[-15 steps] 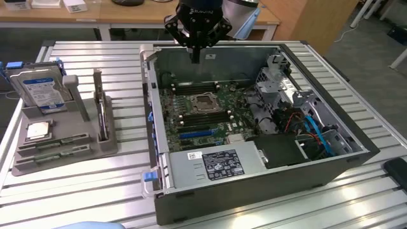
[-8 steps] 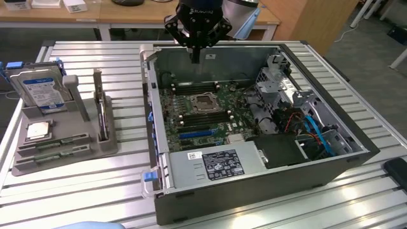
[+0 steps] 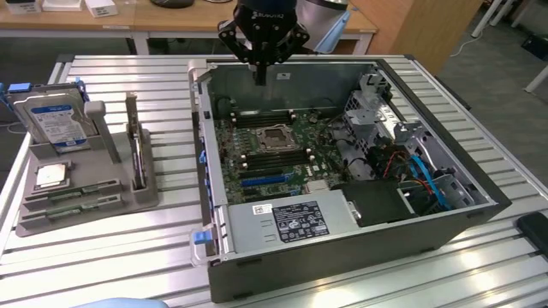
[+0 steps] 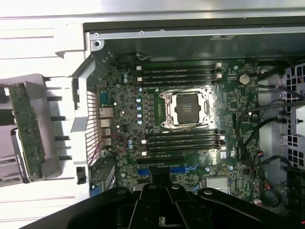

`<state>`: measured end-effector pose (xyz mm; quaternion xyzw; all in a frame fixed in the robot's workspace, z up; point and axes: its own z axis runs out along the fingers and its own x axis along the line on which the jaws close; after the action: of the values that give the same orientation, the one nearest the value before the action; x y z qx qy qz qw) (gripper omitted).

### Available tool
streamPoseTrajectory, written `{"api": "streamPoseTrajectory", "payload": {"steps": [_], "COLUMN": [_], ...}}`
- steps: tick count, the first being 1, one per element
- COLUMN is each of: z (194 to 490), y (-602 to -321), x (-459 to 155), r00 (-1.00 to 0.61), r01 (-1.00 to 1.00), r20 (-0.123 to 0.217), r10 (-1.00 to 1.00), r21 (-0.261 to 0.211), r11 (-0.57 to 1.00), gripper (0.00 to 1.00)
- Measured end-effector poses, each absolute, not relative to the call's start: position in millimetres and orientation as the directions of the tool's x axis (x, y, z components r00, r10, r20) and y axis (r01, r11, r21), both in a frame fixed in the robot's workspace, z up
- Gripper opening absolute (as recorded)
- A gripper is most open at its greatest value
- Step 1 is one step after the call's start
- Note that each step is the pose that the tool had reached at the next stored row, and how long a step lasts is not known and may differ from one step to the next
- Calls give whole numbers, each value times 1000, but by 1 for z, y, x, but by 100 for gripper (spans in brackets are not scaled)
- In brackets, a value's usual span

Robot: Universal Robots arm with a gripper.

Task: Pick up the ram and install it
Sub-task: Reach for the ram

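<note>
Wide shot first: a slatted aluminium table [image 3: 128,70] carries an open computer case [image 3: 342,256] lying on its side, its motherboard [image 3: 256,163] facing up. In the wrist view the motherboard [image 4: 124,95] spreads out green, with banks of black memory slots [image 4: 178,74] on both sides of the silver CPU socket [image 4: 187,107].

At the near end of the case sits the power supply [image 3: 291,221]. It has a white sticker with a black printed block, but the lettering is too fine to read.

Over at the exterior view's left stands a grey parts holder [image 3: 128,196]. A silver hard drive [image 3: 56,119] is propped upright in it, and the print on its blue-and-white label can't be made out either.

Now the black gripper [image 3: 259,80] — it hangs over the far wall of the case, fingers pressed together tip to tip. There's white lettering on its body, and it reads ROBOTIQ. In the wrist view the gripper [image 4: 159,179] points down toward the board's blue slots.

And the ram [image 3: 132,138]? It's well apart from the gripper — standing on edge in the holder, at the holder's near end. The wrist view shows an expansion card as a long green board with small chips.

Smallest of all is a square silver processor chip [image 3: 51,174], lying flat on the holder below the drive.
</note>
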<state>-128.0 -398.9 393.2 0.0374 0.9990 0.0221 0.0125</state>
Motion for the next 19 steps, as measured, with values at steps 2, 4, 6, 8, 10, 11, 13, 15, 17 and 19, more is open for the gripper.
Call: {"api": "streamPoseTrajectory", "payload": {"steps": [2,4,6,8,10,11,13,15,17,19], "z": [393,393,393,393,393,393,393,393,393,393], "y": [-399,-399,-399,-399,-399,-399,-399,-399,-399,-399], "x": [-132,-138,-143,-150,-156,-159,-166,-173,-180,-187], "r00": [-997,-997,-997,-997,-997,-997,-997,-997,-997,-997], "r01": [74,74,74,74,74,74,74,74,74,74], "r20": [-23,-23,-23,-23,-23,-23,-23,-23,-23,-23], "r10": [75,75,75,75,75,75,75,75,75,75], "r21": [45,45,45,45,45,45,45,45,45,45], "r11": [996,996,996,996,996,996,996,996,996,996], "gripper": [10,10,10,10,10,10,10,10,10,10]}}
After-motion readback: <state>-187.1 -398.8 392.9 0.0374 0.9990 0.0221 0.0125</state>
